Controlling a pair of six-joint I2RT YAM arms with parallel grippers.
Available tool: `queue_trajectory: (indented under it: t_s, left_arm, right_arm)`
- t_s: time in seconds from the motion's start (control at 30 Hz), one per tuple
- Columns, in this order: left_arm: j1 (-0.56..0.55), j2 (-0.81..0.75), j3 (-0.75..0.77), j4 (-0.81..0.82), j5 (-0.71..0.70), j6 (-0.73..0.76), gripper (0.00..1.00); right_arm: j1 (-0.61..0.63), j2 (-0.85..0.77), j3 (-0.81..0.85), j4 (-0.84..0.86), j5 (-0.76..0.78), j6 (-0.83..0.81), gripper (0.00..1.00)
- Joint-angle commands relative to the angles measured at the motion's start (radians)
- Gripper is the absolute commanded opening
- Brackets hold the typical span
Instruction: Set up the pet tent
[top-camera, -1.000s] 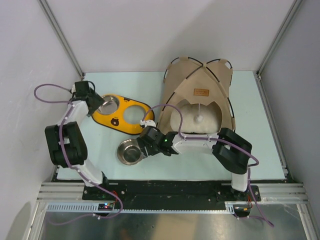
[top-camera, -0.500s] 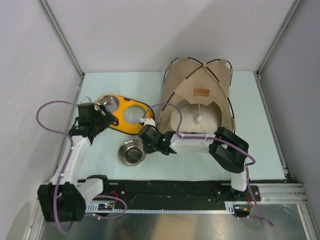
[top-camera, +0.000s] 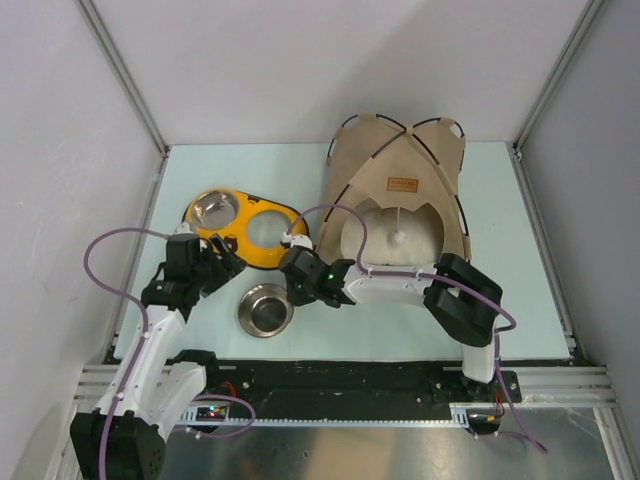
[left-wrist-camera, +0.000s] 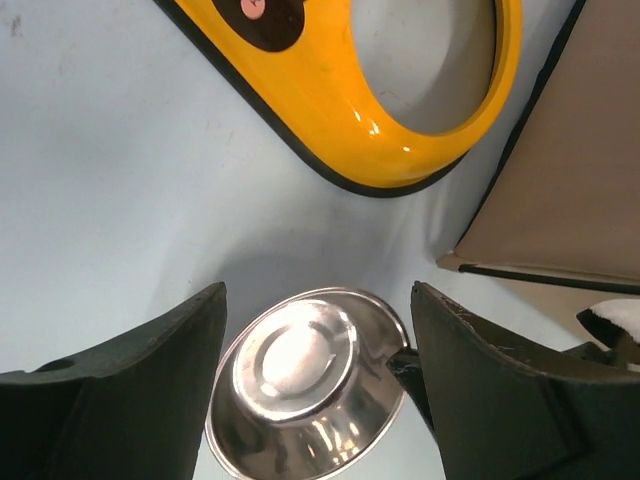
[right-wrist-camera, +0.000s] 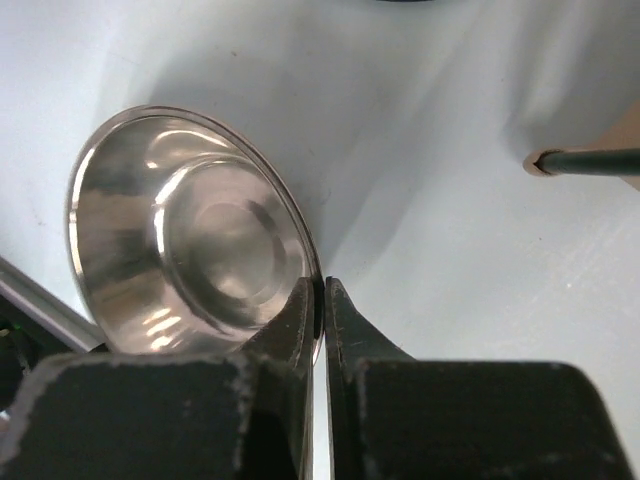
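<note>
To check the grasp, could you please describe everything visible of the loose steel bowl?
The loose steel bowl is round, shiny metal, empty, with a flat circular base and a flared rim. It sits open side up on the pale table, beside the yellow holder. The right tool is shut on its rim, one finger inside, one outside.

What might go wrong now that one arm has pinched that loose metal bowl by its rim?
1. The right tool grips the steel bowl only by its thin rim, so the bowl may tilt or slip out when lifted.
2. The left tool hangs open close to the same bowl; the two arms might bump.
3. The right arm lies just in front of the pet tent; a wide swing might nudge it.
</note>
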Motion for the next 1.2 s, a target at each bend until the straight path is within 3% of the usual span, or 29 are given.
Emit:
queue_trajectory:
  t_s: [0.0, 0.3, 0.47, 0.6, 0.8, 0.9, 0.93, 1.0, 1.07, 1.17]
  left_arm:
    - [-0.01, -0.023, -0.014, -0.023, 0.097, -0.006, 0.78]
    - [-0.017, -0.048, -0.043, -0.026, 0.242, 0.033, 0.84]
    - [-0.017, -0.07, -0.038, -0.027, 0.283, 0.046, 0.8]
    - [-0.016, -0.082, -0.032, -0.026, 0.31, 0.059, 0.56]
    - [-0.017, -0.057, -0.038, -0.026, 0.321, 0.073, 0.09]
    - [-0.017, -0.036, -0.024, -0.026, 0.318, 0.079, 0.01]
    - [-0.017, -0.03, -0.017, -0.026, 0.309, 0.082, 0.01]
    - [-0.017, -0.021, 0.001, -0.025, 0.283, 0.087, 0.0]
    - [-0.016, -0.008, 0.025, -0.026, 0.242, 0.084, 0.0]
    - [-0.018, 0.021, 0.066, -0.023, 0.167, 0.066, 0.0]
  right_arm:
    - [-0.019, -0.128, 0.031, -0.016, 0.018, 0.008, 0.0]
    - [-0.051, -0.255, 0.032, -0.039, 0.011, 0.015, 0.0]
    - [-0.074, -0.292, 0.031, -0.056, -0.016, 0.023, 0.0]
    - [-0.091, -0.303, 0.032, -0.061, -0.03, 0.027, 0.0]
    - [-0.095, -0.301, 0.031, -0.051, -0.043, 0.031, 0.0]
    - [-0.092, -0.302, 0.032, -0.052, -0.042, 0.031, 0.02]
    - [-0.09, -0.307, 0.031, -0.055, -0.03, 0.03, 0.09]
    - [-0.073, -0.324, 0.031, -0.064, 0.018, 0.015, 0.44]
    - [-0.052, -0.349, 0.032, -0.066, 0.076, -0.011, 0.69]
    - [-0.036, -0.385, 0.032, -0.088, 0.138, -0.036, 0.85]
